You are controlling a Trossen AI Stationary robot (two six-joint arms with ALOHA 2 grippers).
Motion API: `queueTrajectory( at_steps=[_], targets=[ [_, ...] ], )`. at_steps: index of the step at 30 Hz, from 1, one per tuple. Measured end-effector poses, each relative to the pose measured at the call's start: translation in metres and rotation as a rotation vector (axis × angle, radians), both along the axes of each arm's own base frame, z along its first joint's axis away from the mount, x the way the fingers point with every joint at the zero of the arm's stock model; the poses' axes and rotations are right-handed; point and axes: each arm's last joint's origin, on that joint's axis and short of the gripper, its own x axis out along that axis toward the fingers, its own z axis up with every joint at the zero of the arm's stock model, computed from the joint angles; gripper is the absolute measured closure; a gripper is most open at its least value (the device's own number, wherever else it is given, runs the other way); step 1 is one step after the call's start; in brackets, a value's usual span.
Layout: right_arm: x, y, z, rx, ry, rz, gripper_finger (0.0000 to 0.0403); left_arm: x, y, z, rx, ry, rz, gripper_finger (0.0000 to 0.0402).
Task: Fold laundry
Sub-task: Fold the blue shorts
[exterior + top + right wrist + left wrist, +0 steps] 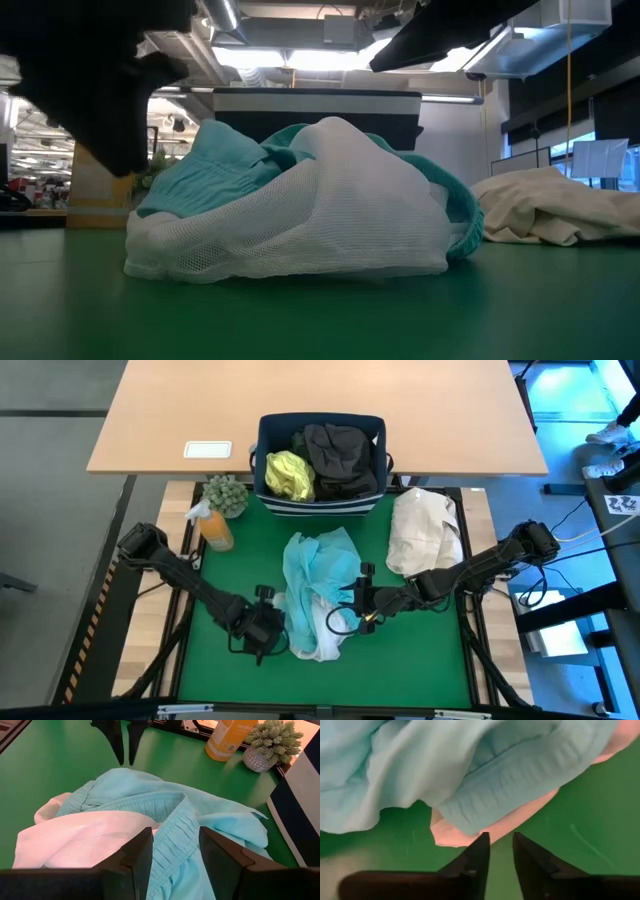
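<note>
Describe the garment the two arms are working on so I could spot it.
On the green mat, in front of the navy bin, lies a crumpled turquoise garment with white mesh lining. The cream bundle beside it is plain, not blue.

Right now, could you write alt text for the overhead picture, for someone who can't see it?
Two dark robot arms reach in from either side to a crumpled turquoise garment with white mesh lining on a green mat. Behind it, a navy bin holds yellow-green and dark clothes; a cream cloth bundle lies to its right.

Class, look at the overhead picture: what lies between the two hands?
The turquoise garment with its white mesh lining lies between the left hand and right hand, seen in the high view.
</note>
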Motion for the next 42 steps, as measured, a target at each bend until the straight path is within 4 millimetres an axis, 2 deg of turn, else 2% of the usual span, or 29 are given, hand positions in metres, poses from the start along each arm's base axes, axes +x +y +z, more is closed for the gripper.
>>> queueTrajectory(
  at_steps=[5,12,16,21,26,31,35,40,42],
  targets=[
    [0.0,0.0,0.0,0.0,0.0,0.0,0.0242,0.002,0.004,-0.013,0.033,-0.068,-0.023,0.0257],
    [0.0,0.0,0.0,0.001,0.0,0.0,0.0242,-0.006,0.019,-0.033,0.096,-0.023,-0.048,0.0189],
    [0.0,0.0,0.0,0.001,0.0,0.0,0.0242,-0.005,0.02,-0.037,0.131,-0.055,-0.085,0.0167],
    [0.0,0.0,0.0,0.001,0.0,0.0,0.0242,0.005,0.021,-0.037,0.159,-0.151,-0.145,0.0164],
    [0.0,0.0,0.0,0.001,0.0,0.0,0.0242,0.013,0.024,-0.034,0.171,-0.194,-0.172,0.0182],
    [0.0,0.0,0.0,0.001,0.0,0.0,0.0242,0.017,0.028,-0.033,0.187,-0.217,-0.162,0.0224],
    [0.0,0.0,0.0,0.001,0.0,0.001,0.0242,0.019,0.031,-0.033,0.186,-0.224,-0.149,0.0281],
    [0.0,0.0,0.0,-0.001,0.001,0.002,0.0242,0.021,0.034,-0.032,0.194,-0.239,-0.123,0.0381],
    [0.0,0.0,0.0,-0.001,0.0,0.002,0.0242,0.023,0.034,-0.03,0.216,-0.265,-0.107,0.0393]
  ],
)
